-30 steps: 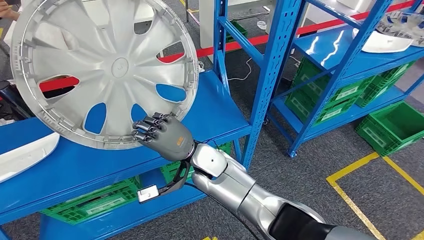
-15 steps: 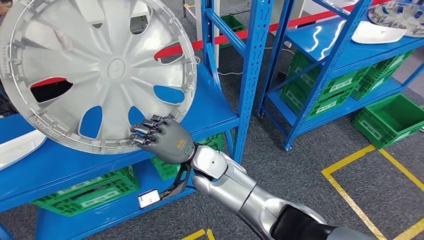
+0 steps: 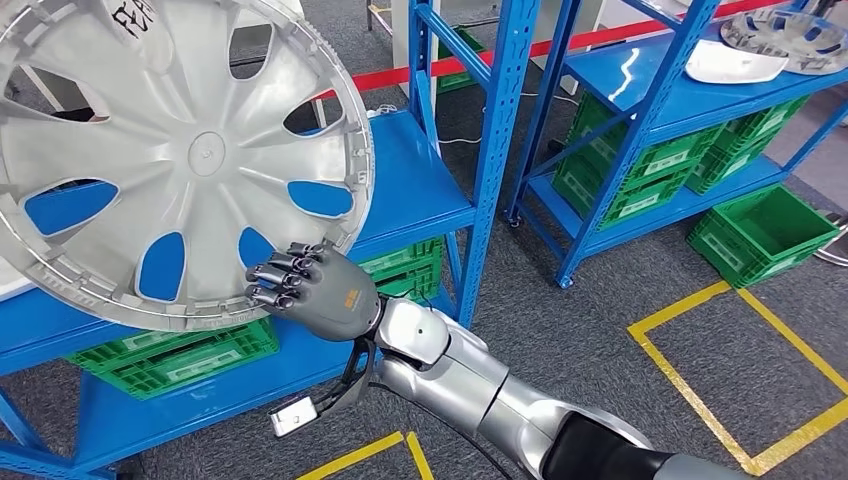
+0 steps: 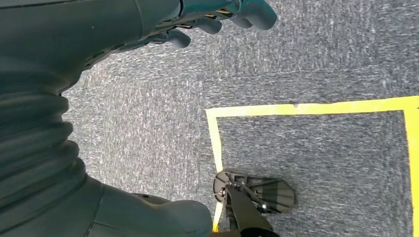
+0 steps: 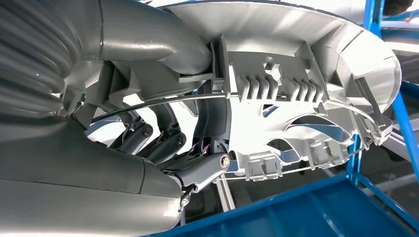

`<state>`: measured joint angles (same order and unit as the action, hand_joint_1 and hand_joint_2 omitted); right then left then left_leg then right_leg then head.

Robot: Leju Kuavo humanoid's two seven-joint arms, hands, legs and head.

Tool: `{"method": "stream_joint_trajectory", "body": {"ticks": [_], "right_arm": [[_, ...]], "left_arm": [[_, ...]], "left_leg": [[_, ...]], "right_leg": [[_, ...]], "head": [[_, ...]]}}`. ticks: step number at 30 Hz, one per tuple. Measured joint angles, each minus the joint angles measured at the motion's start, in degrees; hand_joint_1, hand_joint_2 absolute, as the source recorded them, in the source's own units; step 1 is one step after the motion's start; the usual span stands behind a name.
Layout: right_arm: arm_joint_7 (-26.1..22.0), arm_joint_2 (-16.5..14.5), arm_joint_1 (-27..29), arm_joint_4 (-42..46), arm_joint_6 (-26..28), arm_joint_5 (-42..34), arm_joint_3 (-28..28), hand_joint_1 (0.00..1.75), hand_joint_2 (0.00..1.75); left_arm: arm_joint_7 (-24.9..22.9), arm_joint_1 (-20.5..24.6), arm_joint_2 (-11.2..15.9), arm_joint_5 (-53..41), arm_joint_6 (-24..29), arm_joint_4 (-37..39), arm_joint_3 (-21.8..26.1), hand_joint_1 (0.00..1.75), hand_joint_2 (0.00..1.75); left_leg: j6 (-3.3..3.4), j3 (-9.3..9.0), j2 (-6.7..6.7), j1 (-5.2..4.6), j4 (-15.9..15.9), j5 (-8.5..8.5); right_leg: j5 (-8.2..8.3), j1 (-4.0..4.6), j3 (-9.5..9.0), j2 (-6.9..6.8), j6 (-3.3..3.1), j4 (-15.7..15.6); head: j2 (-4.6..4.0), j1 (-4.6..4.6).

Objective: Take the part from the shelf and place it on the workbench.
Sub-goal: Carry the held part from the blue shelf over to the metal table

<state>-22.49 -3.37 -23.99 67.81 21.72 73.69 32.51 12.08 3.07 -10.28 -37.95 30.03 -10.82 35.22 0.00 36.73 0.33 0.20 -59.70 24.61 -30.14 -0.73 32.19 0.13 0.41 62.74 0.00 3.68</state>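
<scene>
One silver hubcap (image 3: 170,150) takes up the left side of your head view, tilted up on edge with its inner, ribbed face toward the camera and its oval slots showing the blue shelf (image 3: 410,185) behind. You can see its lower rim lifted above the shelf board rather than lying flat on it, and marker writing sits on its upper edge. Move your eye rightward along that rim and you reach the right hand (image 3: 310,285), whose dark fingers (image 3: 275,275) curl over the rim's lower right edge. Your right wrist view confirms the hold: the thick grey thumb (image 5: 148,37) presses one face of the hubcap (image 5: 306,94) while the darker fingers (image 5: 163,143) hook behind the rim, so the hand is clamped on the part. The silver forearm runs from there down to the lower right corner of the head view.

Under the shelf board you will find green crates (image 3: 170,355) on the lower level. Right of the blue upright stands a second blue rack (image 3: 700,95), carrying another hubcap (image 3: 785,35) and a white part (image 3: 730,65) on its top board, with more green crates (image 3: 630,185) beneath and one open green crate (image 3: 765,235) on the grey carpet beside it. Yellow floor tape (image 3: 690,305) marks a box at the far right.

Your left hand (image 4: 217,17) hangs over grey carpet and yellow tape (image 4: 306,106) in the left wrist view, fingers loosely bent and holding nothing that you can see; whether they are fully closed I cannot tell.
</scene>
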Motion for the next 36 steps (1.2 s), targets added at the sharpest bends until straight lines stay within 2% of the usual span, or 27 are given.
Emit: {"method": "stream_joint_trajectory", "body": {"ticks": [1,2,4,5,7,9,10,11,12,13,14,15,16,17,19,21,23,25,26,27,28,29,30,32,33,35,36], "right_arm": [[0.0,-0.02,-0.04,0.03,-0.01,-0.02,0.09,1.75,1.75],[0.01,-0.05,-0.07,0.07,-0.03,-0.06,0.16,1.75,1.75],[0.02,-0.09,-0.17,0.06,-0.08,-0.14,0.24,1.75,1.75],[0.02,-0.15,-0.22,0.06,-0.11,-0.16,0.31,1.75,1.75],[0.02,-0.31,-0.32,0.05,-0.14,-0.31,0.45,1.75,1.75],[0.03,-0.43,-0.31,0.05,-0.15,-0.53,0.63,1.75,1.75],[0.03,-0.43,-0.29,0.03,-0.15,-0.61,0.7,1.75,1.75],[0.02,-0.43,-0.28,0.01,-0.15,-0.66,0.79,1.75,1.75],[-0.02,-0.43,-0.27,-0.01,-0.15,-0.7,0.83,1.75,1.75],[-0.07,-0.43,-0.27,-0.03,-0.15,-0.73,0.87,1.75,1.75],[-0.11,-0.45,-0.27,-0.03,-0.14,-0.77,0.9,1.75,1.75],[-0.14,-0.48,-0.29,-0.02,-0.14,-0.8,0.9,1.75,1.75],[-0.15,-0.52,-0.3,-0.02,-0.13,-0.83,0.92,1.75,1.75],[-0.15,-0.56,-0.3,-0.02,-0.13,-0.87,0.95,1.75,1.75],[-0.17,-0.57,-0.27,-0.04,-0.13,-0.92,1.04,1.75,1.75],[-0.19,-0.54,-0.24,-0.07,-0.13,-0.93,1.16,1.75,1.75],[-0.23,-0.52,-0.26,-0.08,-0.12,-0.95,1.34,1.75,1.75],[-0.26,-0.52,-0.27,-0.14,-0.11,-1.05,1.54,1.75,1.75],[-0.27,-0.52,-0.27,-0.21,-0.1,-1.11,1.62,1.75,1.75],[-0.28,-0.52,-0.27,-0.3,-0.1,-1.16,1.68,1.75,1.75],[-0.29,-0.52,-0.29,-0.37,-0.1,-1.2,1.73,1.75,1.75],[-0.3,-0.52,-0.34,-0.4,-0.1,-1.24,1.76,1.75,1.75],[-0.31,-0.56,-0.46,-0.42,-0.11,-1.26,1.81,1.75,1.75],[-0.25,-0.67,-0.75,-0.45,-0.17,-1.35,1.9,1.75,1.75],[-0.2,-0.71,-0.9,-0.48,-0.23,-1.42,1.93,1.75,1.75],[-0.15,-0.72,-1.09,-0.54,-0.34,-1.54,1.98,1.75,1.75],[-0.16,-0.72,-1.18,-0.56,-0.4,-1.57,2.0,1.75,1.75]], "left_arm": [[-0.04,0.01,0.0,-0.01,0.07,0.0,0.01,0.0,1.75],[-0.11,0.02,0.01,-0.01,0.14,0.01,0.02,0.0,1.75],[-0.28,0.0,0.04,-0.01,0.26,0.02,0.17,0.0,1.75],[-0.33,-0.03,0.06,-0.01,0.28,0.02,0.31,0.0,1.75],[-0.13,-0.06,0.1,-0.01,0.28,0.02,0.62,0.0,1.75],[0.36,-0.04,0.16,0.01,0.25,0.01,0.81,0.0,1.75],[0.57,-0.02,0.2,0.03,0.23,0.0,0.86,0.0,1.75],[0.71,0.0,0.25,0.05,0.22,0.0,0.9,0.0,1.75],[0.77,0.01,0.3,0.07,0.22,0.0,0.93,0.0,1.75],[0.8,0.05,0.36,0.08,0.22,-0.01,0.96,0.0,1.75],[0.81,0.13,0.42,0.08,0.22,-0.03,0.99,0.0,1.75],[0.83,0.21,0.45,0.08,0.23,-0.07,1.03,0.0,1.75],[0.86,0.26,0.46,0.09,0.23,-0.09,1.08,0.0,1.75],[0.87,0.3,0.46,0.09,0.25,-0.11,1.16,0.0,1.75],[0.89,0.23,0.46,0.1,0.28,-0.1,1.31,0.0,1.75],[0.85,0.17,0.48,0.16,0.33,-0.09,1.41,0.0,1.75],[0.75,0.17,0.49,0.21,0.43,-0.1,1.48,0.0,1.75],[0.51,0.14,0.49,0.22,0.55,-0.11,1.6,0.0,1.75],[0.36,0.12,0.49,0.23,0.62,-0.11,1.68,0.0,1.75],[0.23,0.11,0.49,0.23,0.7,-0.11,1.75,0.0,1.75],[0.14,0.11,0.49,0.23,0.78,-0.11,1.81,0.0,1.75],[0.09,0.12,0.48,0.23,0.84,-0.11,1.84,0.0,1.75],[0.09,0.13,0.44,0.2,0.87,-0.11,1.85,0.0,1.75],[0.13,0.15,0.38,0.03,0.84,-0.11,1.88,0.0,1.75],[0.15,0.15,0.36,-0.12,0.74,-0.11,1.89,0.0,1.75],[0.19,0.09,0.41,-0.33,0.5,-0.1,1.9,0.0,1.75],[0.2,0.05,0.45,-0.4,0.4,-0.1,1.9,0.0,1.75]], "left_leg": [[-0.35,0.16,-0.01,-0.03,-0.13,-0.3],[-0.75,0.25,-0.02,-0.06,-0.1,-0.68],[-1.52,0.44,-0.08,0.07,0.01,-1.19],[-1.87,0.83,-0.13,0.12,-0.45,-0.47],[-2.52,2.46,-0.23,0.31,-4.46,3.98],[-3.04,4.31,-0.25,0.41,-11.28,9.01],[-3.22,4.61,-0.25,0.46,-13.87,9.9],[-3.31,3.98,-0.25,0.5,-14.91,9.42],[-3.31,2.39,-0.25,0.56,-14.0,7.98],[-3.25,-0.11,-0.25,0.62,-11.37,6.39],[-3.08,-3.17,-0.28,0.62,-7.39,5.76],[-2.76,-5.91,-0.39,0.51,-3.53,5.85],[-2.36,-7.63,-0.51,0.37,-0.64,6.35],[-1.88,-8.39,-0.65,0.19,0.98,6.92],[-0.75,-7.77,-0.66,0.01,1.39,6.28],[0.44,-6.78,-0.38,0.09,1.52,5.06],[1.19,-5.35,-0.19,0.13,1.58,3.59],[1.41,-3.55,-0.16,-0.02,1.44,2.11],[1.43,-2.61,-0.15,-0.12,1.33,1.43],[1.4,-1.66,-0.15,-0.22,1.18,0.79],[1.34,-0.77,-0.14,-0.29,1.0,0.24],[1.24,-0.02,-0.15,-0.34,0.77,-0.26],[1.06,0.66,-0.17,-0.4,0.55,-0.74],[0.5,1.33,-0.17,-0.42,0.34,-1.64],[0.12,1.46,-0.16,-0.37,0.41,-2.16],[-0.66,1.61,-0.19,-0.29,0.79,-3.01],[-1.03,1.97,-0.24,-0.26,0.54,-2.49]], "right_leg": [[-0.46,0.15,-1.27,0.01,-0.34,-2.06],[-0.76,0.35,-1.59,0.03,-0.7,-2.89],[0.1,0.27,-1.03,0.0,-1.5,-3.11],[0.72,0.17,-0.57,-0.06,-1.96,-3.23],[2.07,-0.06,0.71,-0.19,-2.63,-3.45],[3.3,-0.06,2.29,-0.19,-2.78,-3.43],[3.9,-0.06,3.06,-0.2,-2.73,-3.4],[4.55,-0.06,3.92,-0.21,-2.62,-3.37],[5.2,-0.08,4.74,-0.21,-2.47,-3.34],[5.85,-0.1,5.53,-0.2,-2.26,-3.31],[6.48,-0.09,6.21,-0.19,-1.97,-3.27],[7.02,-0.06,6.67,-0.19,-1.66,-3.23],[7.56,-0.02,6.91,-0.21,-1.3,-3.26],[8.12,0.0,7.03,-0.23,-0.91,-3.39],[9.05,-0.11,7.14,-0.22,-0.08,-3.83],[7.42,-0.25,7.93,-0.17,0.51,-2.91],[1.81,-0.26,9.59,-0.14,0.77,2.25],[-3.01,-0.2,11.04,-0.13,0.91,9.97],[-3.43,-0.16,10.98,-0.13,0.89,12.44],[-2.71,-0.12,10.03,-0.13,0.77,13.16],[-1.3,-0.04,8.06,-0.13,0.55,11.74],[-0.01,0.08,5.26,-0.14,0.23,8.62],[0.1,0.29,1.96,-0.15,-0.21,4.26],[-0.88,0.75,-2.48,-0.15,-0.82,-2.38],[-1.42,0.95,-3.21,-0.12,-1.06,-3.96],[-0.41,0.87,-2.52,-0.13,-1.62,-4.47],[0.27,0.68,-2.01,-0.18,-2.0,-4.62]], "head": [[0.0,0.04],[0.0,0.09],[0.0,0.17],[0.0,0.13],[0.0,0.0],[0.0,-0.09],[0.0,-0.08],[-0.01,-0.09],[-0.01,-0.09],[-0.01,-0.09],[-0.01,-0.08],[0.0,-0.05],[0.0,-0.01],[0.0,-0.02],[0.0,-0.06],[0.0,-0.09],[0.0,-0.08],[0.0,-0.07],[0.0,-0.08],[0.0,-0.07],[0.0,-0.07],[-0.01,-0.07],[-0.01,-0.07],[-0.01,-0.06],[-0.01,-0.03],[-0.01,0.08],[-0.01,0.04]]}}
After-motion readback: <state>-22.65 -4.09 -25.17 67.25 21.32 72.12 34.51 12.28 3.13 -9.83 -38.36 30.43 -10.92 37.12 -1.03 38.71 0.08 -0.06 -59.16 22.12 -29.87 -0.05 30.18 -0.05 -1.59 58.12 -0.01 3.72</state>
